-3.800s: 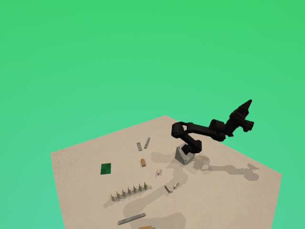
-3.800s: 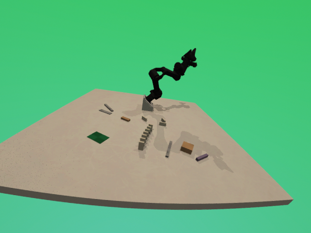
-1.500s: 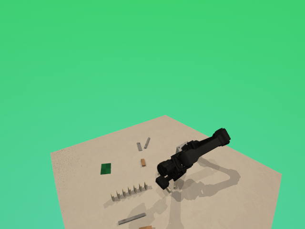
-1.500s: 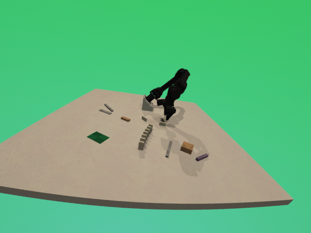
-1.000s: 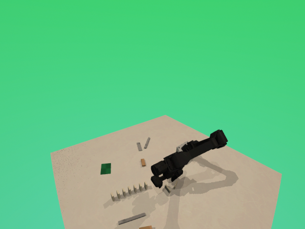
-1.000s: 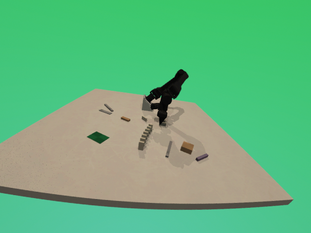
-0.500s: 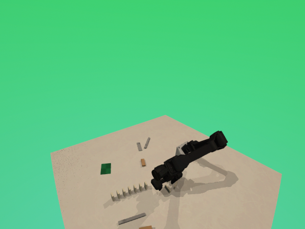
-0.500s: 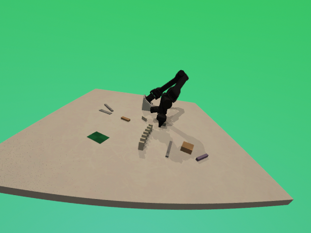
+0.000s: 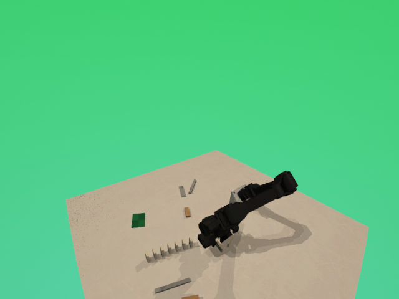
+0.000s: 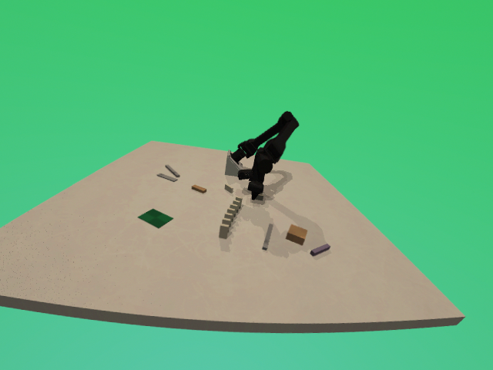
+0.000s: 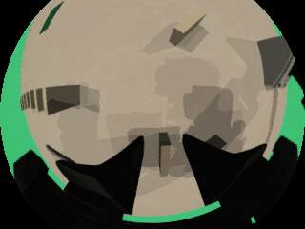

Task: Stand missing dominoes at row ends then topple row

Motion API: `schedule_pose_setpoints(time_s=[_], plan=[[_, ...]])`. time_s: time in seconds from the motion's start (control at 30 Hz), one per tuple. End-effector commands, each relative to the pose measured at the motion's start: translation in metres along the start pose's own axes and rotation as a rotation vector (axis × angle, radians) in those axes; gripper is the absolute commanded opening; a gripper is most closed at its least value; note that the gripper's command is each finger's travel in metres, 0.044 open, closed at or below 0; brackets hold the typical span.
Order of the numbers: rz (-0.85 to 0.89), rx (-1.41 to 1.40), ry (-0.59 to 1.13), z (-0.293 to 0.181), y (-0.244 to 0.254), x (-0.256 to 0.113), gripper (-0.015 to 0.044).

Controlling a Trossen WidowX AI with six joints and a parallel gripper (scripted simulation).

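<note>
Several cream dominoes stand in a row [image 9: 169,248] [image 10: 224,231] [image 11: 63,98], all upright. My gripper [image 10: 254,196] [image 11: 163,138] is part-way open and low over the table, to the right of the row in the top view. A loose domino [image 9: 219,246] [image 10: 259,197] [image 11: 164,159] lies on its long edge between the fingers, with a gap on both sides in the wrist view. Another loose domino [image 9: 229,241] [image 11: 216,141] is close by, partly behind the right finger in the wrist view. A third loose domino [image 10: 229,188] [image 11: 191,24] lies apart on its long edge, hidden in the top view.
A green patch [image 9: 138,220] [image 10: 155,218] and a small orange block [image 9: 187,212] [image 10: 198,188] lie beyond the row. A long grey bar [image 9: 173,285] [image 10: 267,237], a larger orange block [image 10: 296,233] and a purple block [image 10: 320,250] lie on the other side. Two grey strips lie farther back.
</note>
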State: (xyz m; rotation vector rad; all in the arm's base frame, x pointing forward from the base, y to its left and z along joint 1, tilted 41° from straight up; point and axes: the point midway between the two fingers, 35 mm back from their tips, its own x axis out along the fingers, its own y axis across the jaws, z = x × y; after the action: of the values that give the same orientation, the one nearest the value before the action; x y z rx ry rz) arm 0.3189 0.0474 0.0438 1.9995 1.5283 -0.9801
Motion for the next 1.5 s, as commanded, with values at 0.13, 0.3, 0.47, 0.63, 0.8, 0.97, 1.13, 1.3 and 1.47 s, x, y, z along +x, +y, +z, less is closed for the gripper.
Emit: schedule_pose_setpoints(time_s=[0.13,0.3,0.47,0.63,0.8,0.97,1.13,1.3,1.47], plan=[[-0.002,0.002,0.005,-0.001,0.0,0.001,0.0026],[-0.002,0.002,0.005,-0.001,0.0,0.001,0.0026],[-0.002,0.002,0.004,0.0,-0.001,-0.02,0.0026],[-0.002,0.003,0.001,0.001,-0.005,-0.094,0.0026],[-0.002,0.003,-0.001,0.002,-0.006,-0.114,0.0026],[-0.001,-0.456,-0.01,-0.036,0.018,-0.118,0.0026],[0.001,-1.111,-0.012,-0.095,0.041,-0.118,0.0026],[0.006,-1.725,-0.002,-0.15,0.049,-0.117,0.0026],[0.009,-1.937,0.003,-0.169,0.049,-0.117,0.0026]])
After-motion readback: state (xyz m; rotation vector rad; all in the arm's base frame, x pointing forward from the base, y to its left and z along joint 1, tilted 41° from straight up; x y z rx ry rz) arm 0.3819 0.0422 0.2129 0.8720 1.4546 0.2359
